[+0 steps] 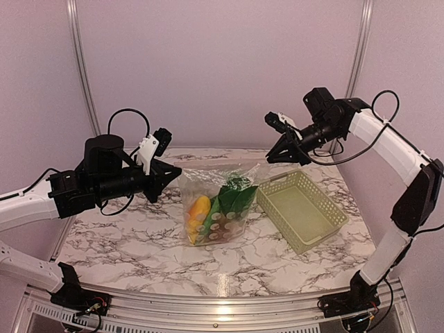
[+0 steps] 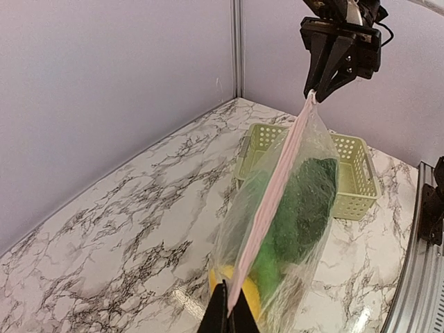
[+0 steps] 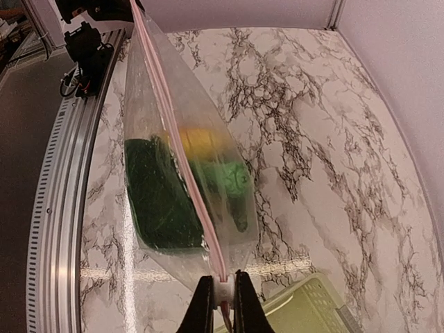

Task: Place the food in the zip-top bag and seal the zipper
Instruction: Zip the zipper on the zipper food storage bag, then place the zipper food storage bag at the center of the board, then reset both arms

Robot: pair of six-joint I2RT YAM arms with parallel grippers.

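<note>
Seemingly sealed: the thin pinkish zipper strip runs as one taut line atop the clear crinkly zip-top bag, with toy food inside — dark green leafy vegetable, orange-yellow piece. We note the left gripper clamped tight on one end and the right gripper pinched on the other, likely so the strip lies straight. The bag sits mid-table over the marble table, beside the pale green lattice basket.

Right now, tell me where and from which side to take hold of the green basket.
Grip the basket by the rim of its long wall on the side away from the zip-top bag, coming straight down, one finger inside, one outside. It sits upright and empty, with thin lattice walls. The right hand is nearer, but it is shut on the bag's corner.
</note>
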